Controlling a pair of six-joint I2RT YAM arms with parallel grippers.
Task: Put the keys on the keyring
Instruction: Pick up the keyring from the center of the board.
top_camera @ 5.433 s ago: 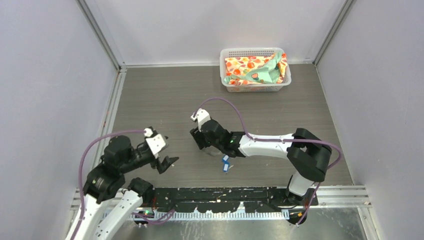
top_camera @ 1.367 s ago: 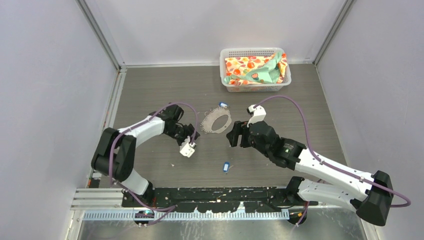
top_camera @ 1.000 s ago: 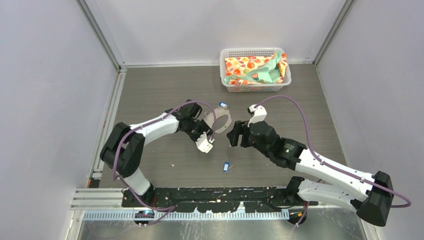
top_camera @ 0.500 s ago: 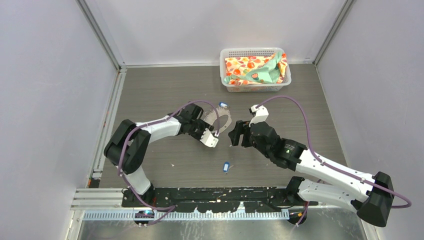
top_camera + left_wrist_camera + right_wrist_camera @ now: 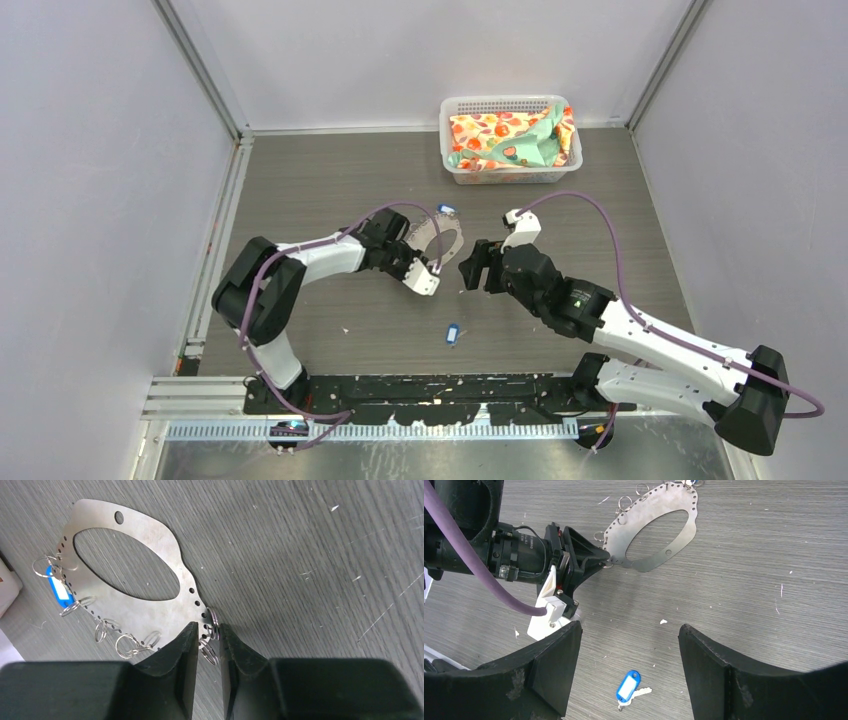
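The keyring [image 5: 441,238] is a flat silvery oval plate with a big opening and small split rings along its edge, lying mid-table. One blue-headed key [image 5: 446,209] sits at its far edge, and hangs on a ring in the left wrist view [image 5: 59,587]. The other key [image 5: 452,332] lies loose nearer the arm bases [image 5: 628,687]. My left gripper [image 5: 207,630] is down at the keyring's [image 5: 145,610] near edge. Its jaws stand a narrow gap apart around two small rings. My right gripper [image 5: 629,630] hovers wide open to the right of the keyring [image 5: 651,562], holding nothing.
A white basket [image 5: 510,172] holding a flowered cloth [image 5: 505,140] stands at the back right. Metal rails and grey walls border the wood-grain table. Both arms reach toward the middle, their purple cables arching above them.
My left gripper has swung right from the table's left side to the keyring's near edge, and its jaws have narrowed. The right arm has moved up and to the right.
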